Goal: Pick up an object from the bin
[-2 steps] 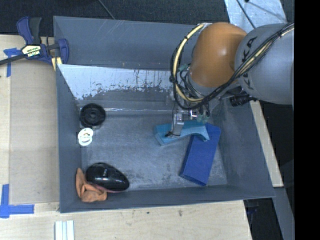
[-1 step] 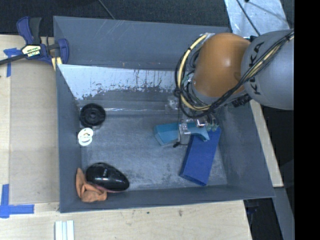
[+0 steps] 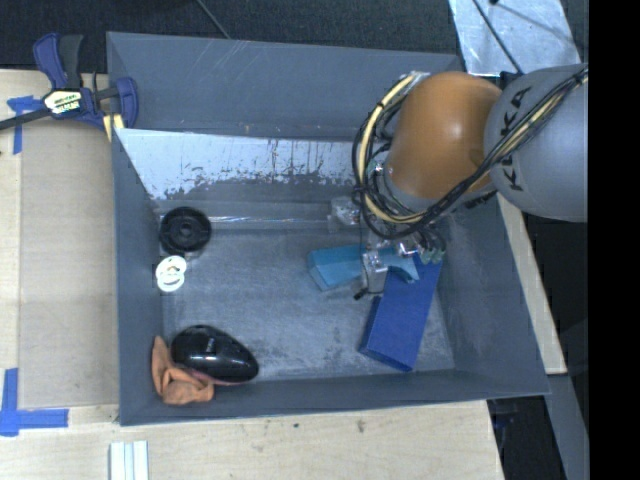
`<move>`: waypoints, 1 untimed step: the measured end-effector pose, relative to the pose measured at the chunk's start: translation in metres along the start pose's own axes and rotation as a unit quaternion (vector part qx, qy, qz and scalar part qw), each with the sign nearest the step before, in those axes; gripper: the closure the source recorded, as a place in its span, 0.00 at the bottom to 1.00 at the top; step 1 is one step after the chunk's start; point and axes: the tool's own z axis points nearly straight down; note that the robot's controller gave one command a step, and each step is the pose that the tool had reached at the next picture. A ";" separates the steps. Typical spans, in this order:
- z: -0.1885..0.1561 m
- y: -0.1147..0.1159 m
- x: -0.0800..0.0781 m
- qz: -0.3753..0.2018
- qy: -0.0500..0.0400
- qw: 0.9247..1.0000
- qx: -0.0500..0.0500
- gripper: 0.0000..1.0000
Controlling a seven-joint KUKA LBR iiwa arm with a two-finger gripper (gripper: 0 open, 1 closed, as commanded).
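Observation:
My gripper [image 3: 376, 268] hangs low over the right half of the bin floor, under the arm's orange cover. Directly to its left lies a small light-blue block [image 3: 333, 266], touching or almost touching the gripper. Just below and to the right lies a flat dark-blue box [image 3: 402, 315], tilted, with its upper end tucked under the gripper. From this view I cannot make out anything held in the gripper.
On the left side lie a black round disc [image 3: 185, 230] and a small white round piece [image 3: 171, 273]. In the front-left corner, a black computer mouse [image 3: 214, 355] rests on a crumpled orange cloth [image 3: 178, 385].

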 end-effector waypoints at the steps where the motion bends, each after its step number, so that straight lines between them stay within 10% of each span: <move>1: 0.042 -0.016 -0.008 -0.044 0.001 0.999 0.000 1.00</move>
